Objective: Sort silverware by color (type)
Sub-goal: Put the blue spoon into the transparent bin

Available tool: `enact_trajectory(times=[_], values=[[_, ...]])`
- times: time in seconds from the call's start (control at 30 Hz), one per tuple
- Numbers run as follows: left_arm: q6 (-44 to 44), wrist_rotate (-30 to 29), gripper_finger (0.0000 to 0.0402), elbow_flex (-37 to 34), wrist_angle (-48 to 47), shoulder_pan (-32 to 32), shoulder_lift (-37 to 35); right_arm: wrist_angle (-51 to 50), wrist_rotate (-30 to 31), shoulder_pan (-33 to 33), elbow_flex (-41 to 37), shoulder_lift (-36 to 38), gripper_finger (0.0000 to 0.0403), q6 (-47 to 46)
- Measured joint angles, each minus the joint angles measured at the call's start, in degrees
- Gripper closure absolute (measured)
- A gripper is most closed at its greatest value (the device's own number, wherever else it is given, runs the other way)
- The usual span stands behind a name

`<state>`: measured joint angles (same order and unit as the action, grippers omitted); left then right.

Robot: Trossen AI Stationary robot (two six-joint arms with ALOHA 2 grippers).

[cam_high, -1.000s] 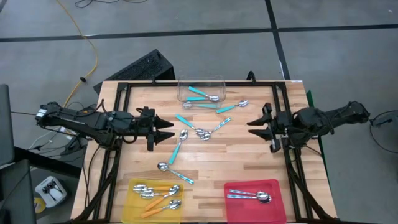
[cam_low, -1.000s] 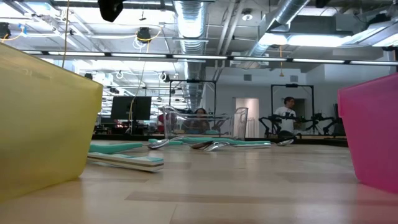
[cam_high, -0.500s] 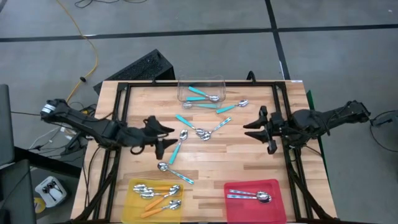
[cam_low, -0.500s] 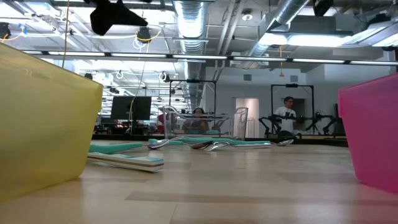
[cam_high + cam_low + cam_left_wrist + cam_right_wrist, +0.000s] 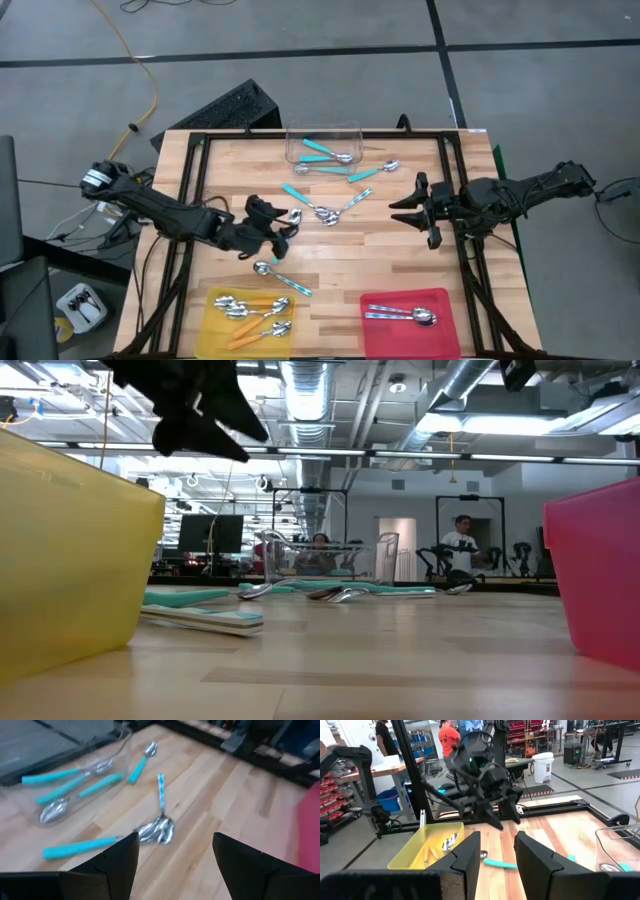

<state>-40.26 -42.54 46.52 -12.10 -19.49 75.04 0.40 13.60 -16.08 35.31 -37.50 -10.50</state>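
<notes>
Hovering over the bench (image 5: 330, 255) near its middle, the left hand (image 5: 285, 228) is sitting w/ fingers spread wide and nothing between them, right above the teal spoon (image 5: 286, 236) lying lengthwise there. From the left wrist view its two dark fingers (image 5: 117, 857) are framing a cluster of metal bowls (image 5: 157, 829) on the wood, w/ a patterned-handle spoon (image 5: 160, 787) pointing away from them. Right hand (image 5: 403, 207) is waiting over the bench's right side, fingers partly apart, holding nothing; its wrist view is showing a clear gap between the pads (image 5: 470, 851).

Silverware is lying in several spots:
- clear tub (image 5: 322, 131) at the far edge: approx three teal-handled spoons (image 5: 325, 151) inside
- just beside the tub, on bare wood: one more teal spoon (image 5: 372, 172)
- bench centre: another teal-handled one (image 5: 300, 197) and a silver spoon (image 5: 345, 207), bowls meeting
- nearer the front: a teal spoon (image 5: 282, 279) lying aslant, close to the yellow tray (image 5: 212, 325)
- yellow tray, front left: several orange-handled spoons (image 5: 252, 311)
- red tray (image 5: 385, 335), front right: two patterned-handle spoons (image 5: 400, 315)

Low view is showing the left hand (image 5: 195, 405) as a dark shape hanging well above the wood, yellow and red tray walls at either edge
</notes>
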Motion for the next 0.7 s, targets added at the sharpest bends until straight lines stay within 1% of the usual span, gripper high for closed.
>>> enact_trajectory(times=[0.2, 0.4, 0.57, 0.7], values=[[-4.00, -0.25, 0.0164, 0.00, 0.03, 0.00, 5.00, -0.10, 0.03, 0.00, 0.00, 0.00, 0.0259, 0.44], [-7.17, -2.73, 0.0164, 0.00, -0.55, 0.18, 10.17, -0.40, 0.01, -0.01, 0.00, 0.00, 0.0259, 0.50], [-9.63, -2.74, 0.0164, -0.01, -1.05, 0.24, 13.89, -3.36, 0.01, 0.00, 0.00, 0.00, 0.0259, 0.44], [-11.62, -2.44, 0.0164, 0.00, -3.04, 0.24, 15.62, -3.47, -0.01, 0.00, 0.00, 0.00, 0.0259, 0.44]])
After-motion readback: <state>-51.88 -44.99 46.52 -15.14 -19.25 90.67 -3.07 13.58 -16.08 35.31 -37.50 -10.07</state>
